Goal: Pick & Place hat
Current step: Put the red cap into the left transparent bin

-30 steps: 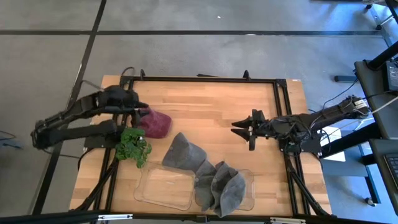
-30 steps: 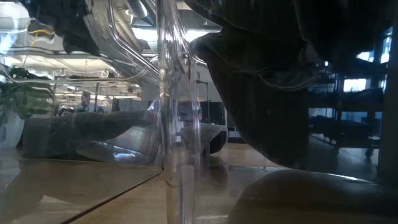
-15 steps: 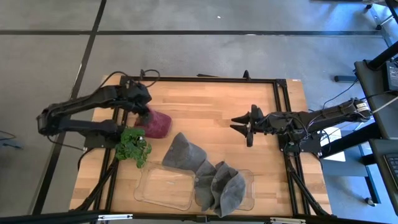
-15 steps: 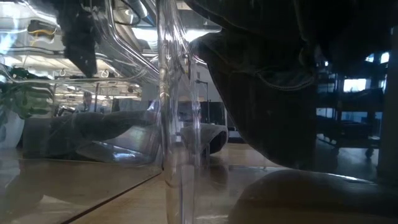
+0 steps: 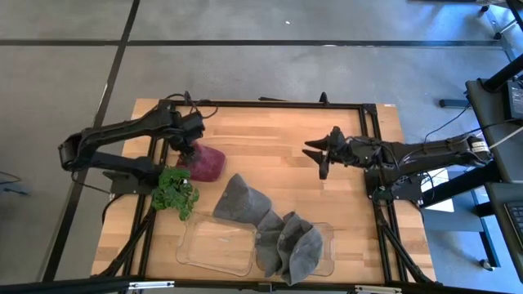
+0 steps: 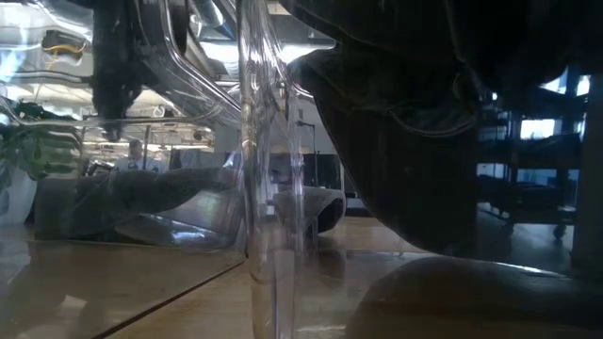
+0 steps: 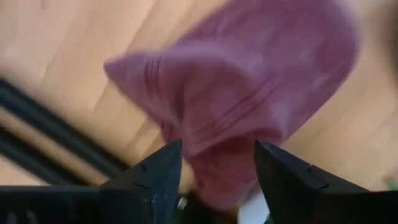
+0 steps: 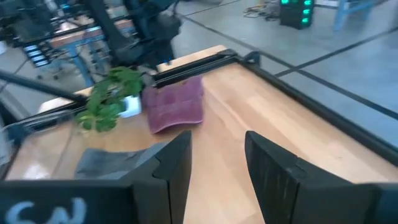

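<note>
Lying on the surface (image 5: 278,139) near its left side is the red hat (image 5: 204,162), soft and a bit crumpled, just beside the plant (image 5: 174,193). The left end effector (image 5: 188,149) sits right over the hat's far edge. In the left wrist view its fingers (image 7: 152,180) stand apart with a fold of the hat (image 7: 249,106) between them, so it is open and not yet pinching the cloth.

Things could go wrong here. The hat is floppy, so if the fingers close on only a thin fold, it may slip out when lifted. If they press down too far, they may hit the wood under the cloth. The plant is so close that a sideways move could knock it or catch its leaves. Two grey hats (image 5: 270,224) lie nearer the front, partly on a clear tray (image 5: 214,245), so a hat swung low could drag on them.

The right end effector (image 5: 320,157) waits in the air over the right half of the surface, well apart from the hat, with its fingers spread open.

Compared with a second ago, the left arm has come down and turned, and its end effector still sits over the hat. The right arm has moved a little toward the back. The hats, plant and tray lie where they were.
</note>
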{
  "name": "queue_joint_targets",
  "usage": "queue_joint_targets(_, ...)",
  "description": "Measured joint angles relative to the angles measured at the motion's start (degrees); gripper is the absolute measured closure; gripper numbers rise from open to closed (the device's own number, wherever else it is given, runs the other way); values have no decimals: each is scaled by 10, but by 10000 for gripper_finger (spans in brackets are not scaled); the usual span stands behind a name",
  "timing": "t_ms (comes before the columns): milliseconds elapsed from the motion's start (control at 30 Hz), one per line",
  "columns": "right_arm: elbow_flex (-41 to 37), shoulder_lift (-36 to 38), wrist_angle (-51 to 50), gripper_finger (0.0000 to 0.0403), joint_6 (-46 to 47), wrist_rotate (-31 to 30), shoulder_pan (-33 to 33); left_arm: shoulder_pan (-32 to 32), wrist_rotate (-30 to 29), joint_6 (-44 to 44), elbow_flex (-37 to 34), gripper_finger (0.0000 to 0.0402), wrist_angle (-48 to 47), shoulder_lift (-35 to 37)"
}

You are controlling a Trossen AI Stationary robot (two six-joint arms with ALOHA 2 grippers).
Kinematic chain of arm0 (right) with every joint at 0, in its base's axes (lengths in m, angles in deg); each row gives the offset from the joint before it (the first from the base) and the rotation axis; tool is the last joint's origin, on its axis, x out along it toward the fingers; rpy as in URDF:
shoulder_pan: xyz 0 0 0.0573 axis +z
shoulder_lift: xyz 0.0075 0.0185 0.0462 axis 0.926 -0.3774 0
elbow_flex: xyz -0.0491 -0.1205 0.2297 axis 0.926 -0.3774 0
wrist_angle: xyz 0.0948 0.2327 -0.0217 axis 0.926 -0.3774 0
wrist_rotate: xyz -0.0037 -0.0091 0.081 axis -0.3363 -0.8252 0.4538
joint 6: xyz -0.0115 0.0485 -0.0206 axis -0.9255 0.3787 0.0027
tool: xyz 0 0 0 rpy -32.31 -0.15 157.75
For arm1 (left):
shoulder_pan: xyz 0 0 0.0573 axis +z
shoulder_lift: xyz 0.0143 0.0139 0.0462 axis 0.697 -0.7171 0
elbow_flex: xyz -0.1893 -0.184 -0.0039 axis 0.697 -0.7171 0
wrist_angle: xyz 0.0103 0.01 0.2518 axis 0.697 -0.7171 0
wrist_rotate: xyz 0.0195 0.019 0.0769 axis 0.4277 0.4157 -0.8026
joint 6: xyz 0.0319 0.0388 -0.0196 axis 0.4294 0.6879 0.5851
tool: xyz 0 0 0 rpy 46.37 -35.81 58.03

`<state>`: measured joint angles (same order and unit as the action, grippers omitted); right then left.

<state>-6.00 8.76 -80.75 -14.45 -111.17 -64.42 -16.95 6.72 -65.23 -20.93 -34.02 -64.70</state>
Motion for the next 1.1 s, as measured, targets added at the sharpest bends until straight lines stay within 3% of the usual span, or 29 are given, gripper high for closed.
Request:
queue_joint_targets(267,0,0,0,253,0,0,-73,35,-1,58,0,154,0,-58)
queue_joint_targets(633,0,0,0,253,0,0,-121,38,-20,126,0,153,-13,-98)
queue_joint_targets(733,0,0,-1,253,0,0,-132,39,4,167,0,153,9,-121)
queue_joint_targets(1100,0,0,-56,253,8,0,-138,35,-4,304,-10,153,-1,-180)
